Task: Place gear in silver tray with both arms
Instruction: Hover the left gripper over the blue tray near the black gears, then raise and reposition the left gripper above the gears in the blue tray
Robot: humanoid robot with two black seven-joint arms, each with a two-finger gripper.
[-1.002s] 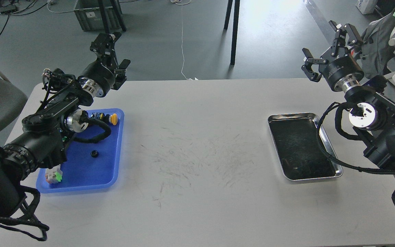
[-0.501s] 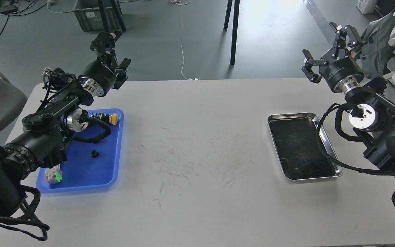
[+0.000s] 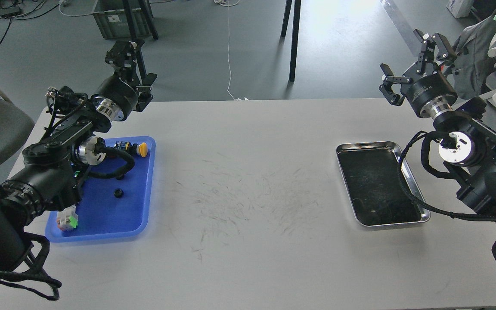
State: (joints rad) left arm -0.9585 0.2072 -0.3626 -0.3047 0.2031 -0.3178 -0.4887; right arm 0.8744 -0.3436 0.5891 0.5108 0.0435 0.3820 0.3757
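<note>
The scuffed pale grey tabletop [image 3: 248,258] fills the near part of the view, its middle marked with dark scratches. At the near left a blue plastic tray with rounded corners [image 3: 140,211] lies on it. Inside, close to the near left corner, sits a small block with green, white and red parts [image 3: 67,220]; further in, on the bare blue floor, lies a small black ring-shaped gear [image 3: 119,193]; toward the far edge rests a part with a yellow knob [image 3: 143,149]. The black jointed left arm [image 3: 54,163] reaches over the tray's left side, hiding part of it.

On the right, well apart from the blue tray, lies the rectangular shiny silver tray with a raised rim and dark reflective bottom [image 3: 406,165]. Nothing is seen in it. A looped black cable from the black right arm [image 3: 485,163] crosses above its right rim.

Further back, the left gripper [image 3: 134,60] is raised above the far left edge of the tabletop, jaws spread and grasping nothing. The right gripper [image 3: 409,58] is raised beyond the far right corner, its jaws likewise spread wide and vacant.

Behind the tabletop are a grey floor, dark table legs [image 3: 293,38] and a grey crate [image 3: 119,19].
</note>
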